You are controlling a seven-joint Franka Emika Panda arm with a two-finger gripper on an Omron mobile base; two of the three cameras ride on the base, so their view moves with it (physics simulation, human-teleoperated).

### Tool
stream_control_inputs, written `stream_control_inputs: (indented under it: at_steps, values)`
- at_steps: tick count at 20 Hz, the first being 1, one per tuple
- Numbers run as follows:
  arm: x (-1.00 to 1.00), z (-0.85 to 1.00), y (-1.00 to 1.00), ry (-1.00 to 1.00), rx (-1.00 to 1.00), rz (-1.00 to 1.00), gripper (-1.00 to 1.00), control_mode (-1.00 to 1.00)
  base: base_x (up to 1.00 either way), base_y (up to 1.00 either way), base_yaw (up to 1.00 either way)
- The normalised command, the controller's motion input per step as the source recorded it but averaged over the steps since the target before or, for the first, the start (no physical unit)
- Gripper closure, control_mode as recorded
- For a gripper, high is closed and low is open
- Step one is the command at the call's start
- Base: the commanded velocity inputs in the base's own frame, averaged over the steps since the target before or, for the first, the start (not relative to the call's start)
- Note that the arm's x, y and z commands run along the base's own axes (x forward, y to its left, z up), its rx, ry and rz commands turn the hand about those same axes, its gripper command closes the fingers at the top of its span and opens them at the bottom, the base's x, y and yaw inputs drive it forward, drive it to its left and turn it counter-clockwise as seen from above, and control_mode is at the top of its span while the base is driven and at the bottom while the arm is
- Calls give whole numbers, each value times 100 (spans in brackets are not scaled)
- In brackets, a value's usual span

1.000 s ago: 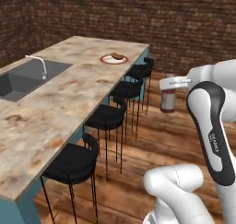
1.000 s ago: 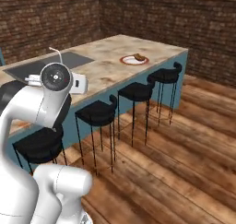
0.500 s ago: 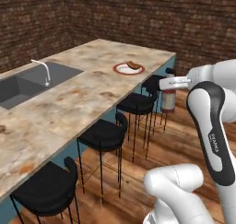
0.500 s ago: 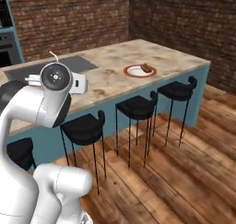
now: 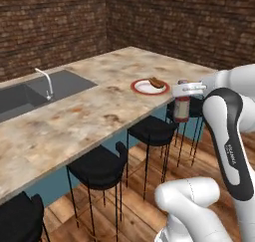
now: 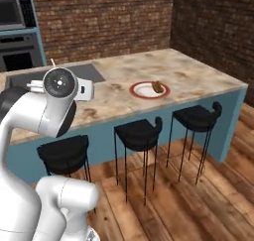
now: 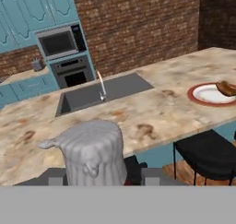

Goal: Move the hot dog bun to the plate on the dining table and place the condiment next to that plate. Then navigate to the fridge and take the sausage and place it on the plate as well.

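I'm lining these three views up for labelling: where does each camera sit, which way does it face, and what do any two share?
Left base view: behind the arm's left, looking forward and down over the dining table; the arm rises at lower right, its gripper carrying the condiment.
Right base view: behind the arm's right, facing the same table; the arm fills the lower left.
Hand view: on the hand, looking along the gripper across the table toward the sink; the condiment's cap sits at the bottom.
Shared: all three show the plate holding the hot dog bun.

Kitchen (sink, oven)
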Motion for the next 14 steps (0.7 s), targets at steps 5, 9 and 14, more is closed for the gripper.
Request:
stream_control_inputs:
  at_steps: [5,9,14]
  values:
    - [0,0,0,0,0,0,100,100,66,-84,40]
    - [0,0,0,0,0,0,100,100,54,-88,40]
    - [0,0,0,0,0,0,100,100,54,-88,40]
